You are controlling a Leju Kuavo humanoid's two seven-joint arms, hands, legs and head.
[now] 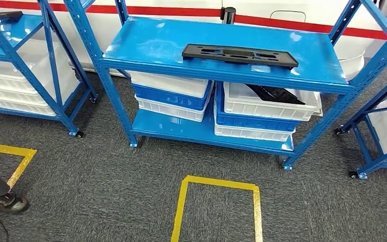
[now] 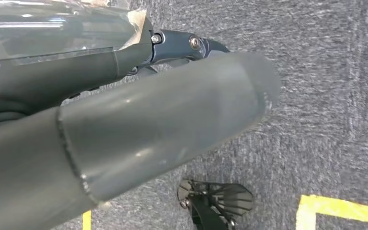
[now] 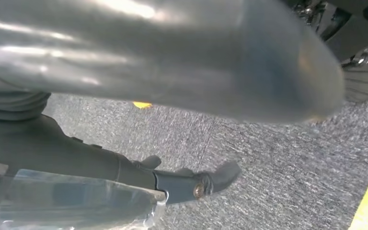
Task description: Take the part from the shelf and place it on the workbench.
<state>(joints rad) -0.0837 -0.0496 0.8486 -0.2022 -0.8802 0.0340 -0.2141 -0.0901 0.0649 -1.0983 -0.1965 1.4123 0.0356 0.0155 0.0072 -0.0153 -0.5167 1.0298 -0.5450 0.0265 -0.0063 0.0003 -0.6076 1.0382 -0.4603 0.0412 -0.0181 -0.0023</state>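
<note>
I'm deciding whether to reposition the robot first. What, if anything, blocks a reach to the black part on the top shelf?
Nothing visible does. The black part lies flat on the blue shelf, open above and in front; bare carpet lies before the rack.

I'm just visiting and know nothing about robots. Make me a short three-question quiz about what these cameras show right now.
1. True or false: the black part lies flat on the top level of the blue shelf.
2. What does the left hand hold? A) the black part B) a white bin C) nothing
3. Fill in: the yellow tape square on the carpet lies in ______ of the shelf.

Key
1. True: it lies flat on the top level.
2. C: both the left hand and the right hand hang over the grey carpet with nothing in them.
3. Front.
</note>
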